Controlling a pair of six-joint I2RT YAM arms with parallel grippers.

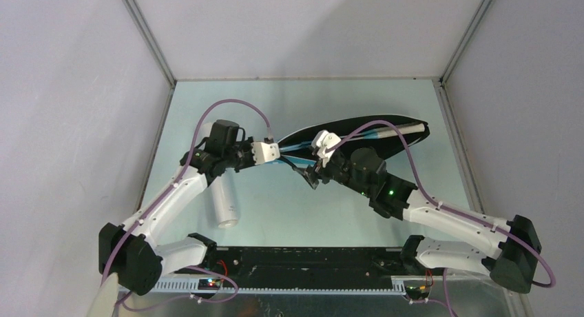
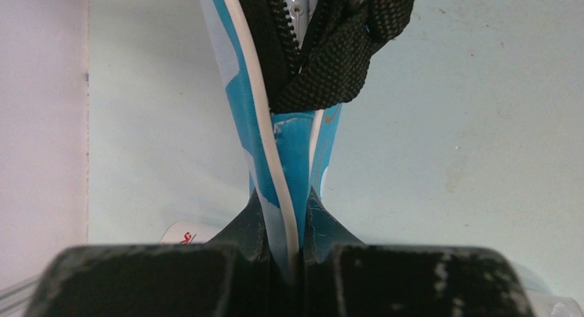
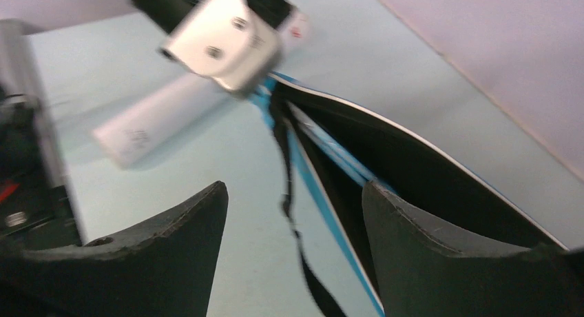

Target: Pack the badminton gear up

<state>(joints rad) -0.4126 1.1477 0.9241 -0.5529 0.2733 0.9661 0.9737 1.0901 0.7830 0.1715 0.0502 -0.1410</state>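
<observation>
Blue nylon edged with white piping, lined in black: the racket bag (image 1: 358, 124) lay across the middle of the pale green desk (image 1: 289, 213). Its long axis ran left to right, with the right end angled slightly away from the arms. The bag's mouth gaped, and a white racket handle (image 1: 406, 129) showed inside at the right end.

The left hand (image 2: 293, 251) was pressed together on the bag's narrow left tip, pinching blue fabric and piping. Just beyond the pinch were fine zipper teeth (image 2: 293, 27) and a coarse black webbing strap (image 2: 330, 62).

The right hand (image 3: 293, 189) hovered over the bag just beside that pinch, fingers spread and holding nothing. The bag ran away from it toward the right. This made it the nearer hand to the open mouth, so any pull along the zipper would probably have to follow that long axis.

A smooth, rigid white tube (image 1: 224, 201) lay on the desk beside the left arm, outside the bag. Being round, it looked likely to roll.
</observation>
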